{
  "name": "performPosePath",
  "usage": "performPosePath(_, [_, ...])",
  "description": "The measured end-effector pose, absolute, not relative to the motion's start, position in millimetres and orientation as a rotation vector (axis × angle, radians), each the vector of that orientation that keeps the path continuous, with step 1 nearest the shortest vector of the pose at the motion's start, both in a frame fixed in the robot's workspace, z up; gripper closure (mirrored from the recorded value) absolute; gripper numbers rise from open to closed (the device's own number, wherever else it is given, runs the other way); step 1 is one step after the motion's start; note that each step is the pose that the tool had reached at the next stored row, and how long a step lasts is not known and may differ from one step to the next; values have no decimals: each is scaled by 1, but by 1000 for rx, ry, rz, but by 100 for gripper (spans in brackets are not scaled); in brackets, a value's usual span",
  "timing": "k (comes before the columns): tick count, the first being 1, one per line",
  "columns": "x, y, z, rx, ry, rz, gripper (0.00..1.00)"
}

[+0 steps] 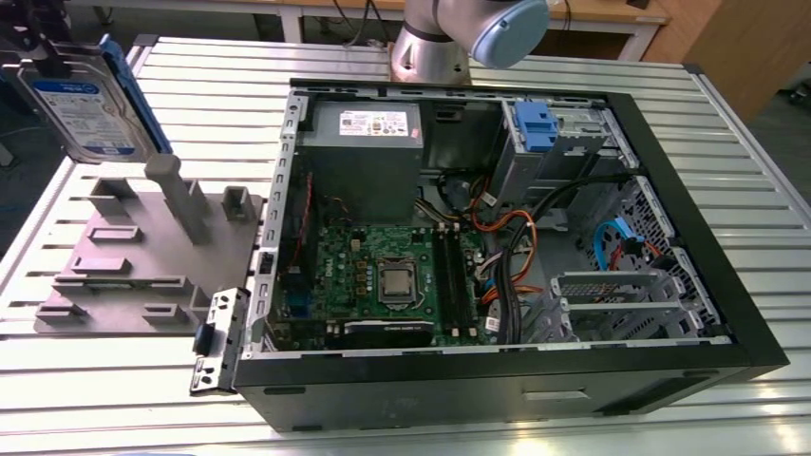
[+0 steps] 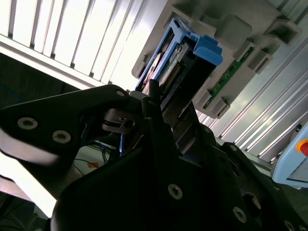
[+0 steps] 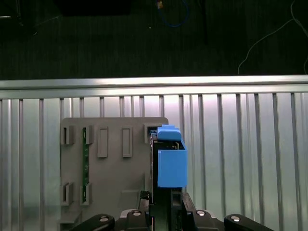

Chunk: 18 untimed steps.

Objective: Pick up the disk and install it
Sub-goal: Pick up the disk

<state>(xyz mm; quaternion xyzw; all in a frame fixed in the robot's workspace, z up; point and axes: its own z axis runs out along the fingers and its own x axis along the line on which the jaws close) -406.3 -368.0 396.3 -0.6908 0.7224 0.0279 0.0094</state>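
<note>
The disk (image 1: 83,114) is a silver drive with a white-and-blue label and blue side rails. It hangs upright at the exterior view's far left, lifted above the grey parts fixture (image 1: 140,256). My gripper (image 1: 45,59) is shut on its upper end. In the second wrist view the black fingers (image 2: 159,103) clamp the disk (image 2: 185,57) from both sides. The first wrist view shows the disk (image 3: 171,161) edge-on, its blue rail standing out from my gripper (image 3: 161,207) over the fixture (image 3: 110,183).
An open computer case (image 1: 709,313) lies on the slatted metal table (image 1: 127,408) at the exterior view's right. Inside are a grey power supply (image 1: 367,133), a motherboard (image 1: 393,280), cables and a drive bay with a blue bracket (image 1: 538,123). A green memory stick (image 3: 84,163) sits in the fixture.
</note>
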Motion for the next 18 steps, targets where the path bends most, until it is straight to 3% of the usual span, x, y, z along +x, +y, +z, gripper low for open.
performPosePath(18, [-406, -368, 422, -2156, 2254, 91, 65])
